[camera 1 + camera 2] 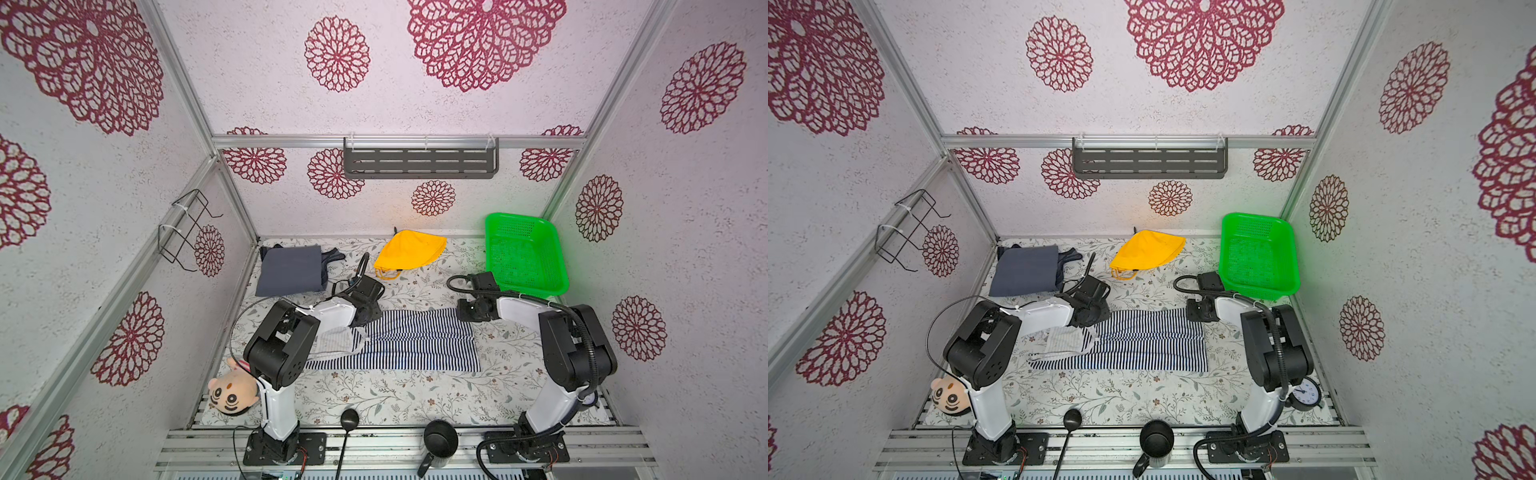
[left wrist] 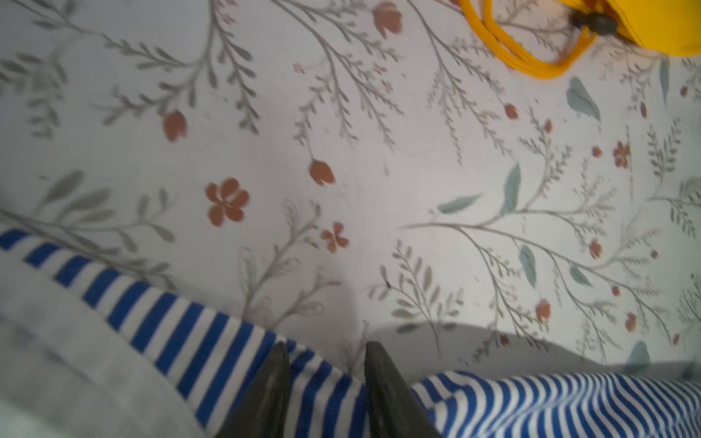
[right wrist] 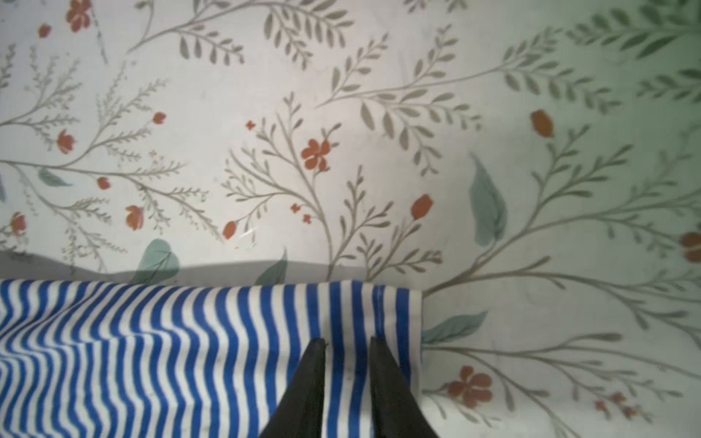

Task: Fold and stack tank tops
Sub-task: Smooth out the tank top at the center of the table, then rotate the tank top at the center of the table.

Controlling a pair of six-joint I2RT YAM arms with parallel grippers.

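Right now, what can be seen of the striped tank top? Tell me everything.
The striped tank top is soft navy-and-white cloth, apparently folded into a long band, lying flat on the floral table cover between the arms. At the left arm's end its pale inside is turned out. The left gripper and right gripper meet its far edge, one near each end, jaws slightly apart.
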